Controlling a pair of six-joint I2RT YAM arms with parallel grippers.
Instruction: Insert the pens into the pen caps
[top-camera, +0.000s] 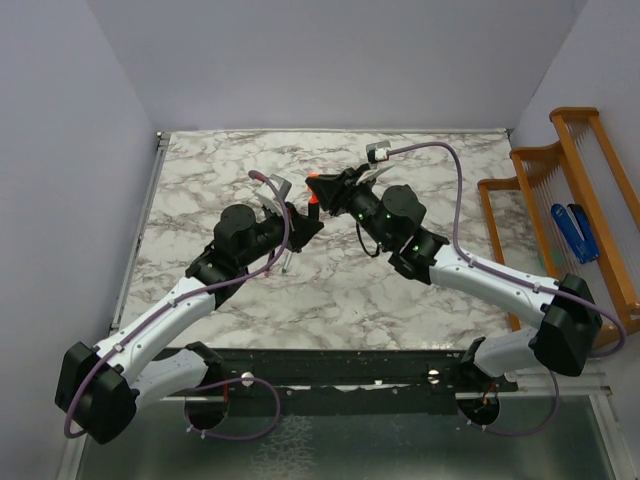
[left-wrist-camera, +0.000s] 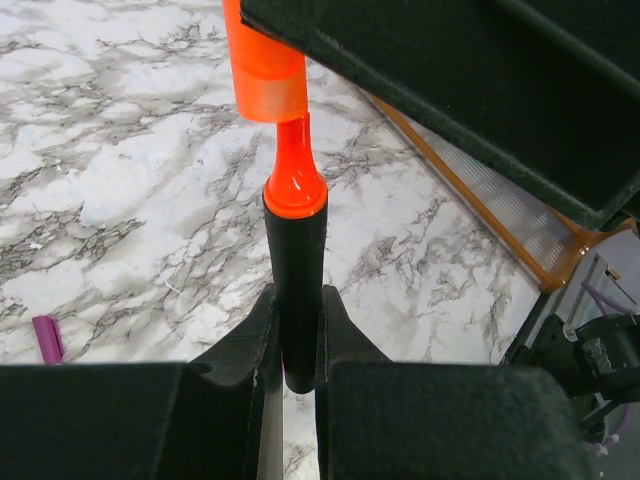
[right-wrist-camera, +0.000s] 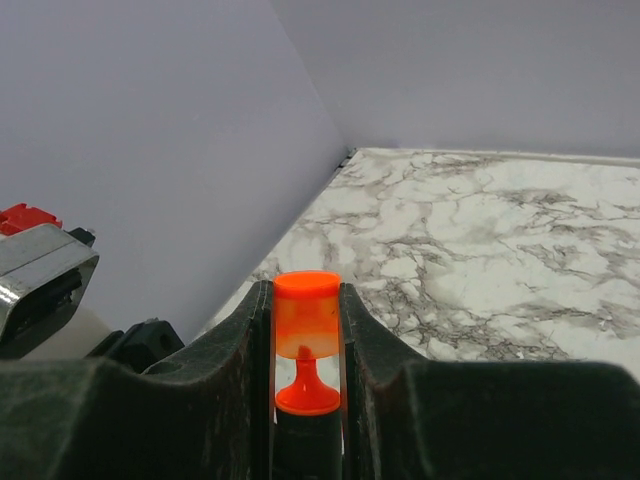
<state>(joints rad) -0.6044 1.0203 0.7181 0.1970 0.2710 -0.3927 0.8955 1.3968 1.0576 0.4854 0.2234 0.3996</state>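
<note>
A magenta cap (left-wrist-camera: 47, 338) lies loose on the marble bench (left-wrist-camera: 120, 200) at the far left of the left wrist view, well apart from the work and not paired with any pen. The left tool (left-wrist-camera: 297, 300) pinches the black marker (left-wrist-camera: 296, 240) low on its barrel and holds it upright. This leaves the whole front end free, and the orange tip (left-wrist-camera: 295, 185) points straight at the cap above it. The orange cap (left-wrist-camera: 262, 70) sits directly over that tip. The nib is just inside its mouth, and the shoulder is clear of the rim. The right tool (right-wrist-camera: 305, 300) is pressed onto the cap's sides with the open end facing the marker, so the two axes line up. Both pieces are held in the air above the middle of the bench, where each arm can brace against the other. I judge the insertion begun but not seated, so what remains is a straight push along the marker's axis.
</note>
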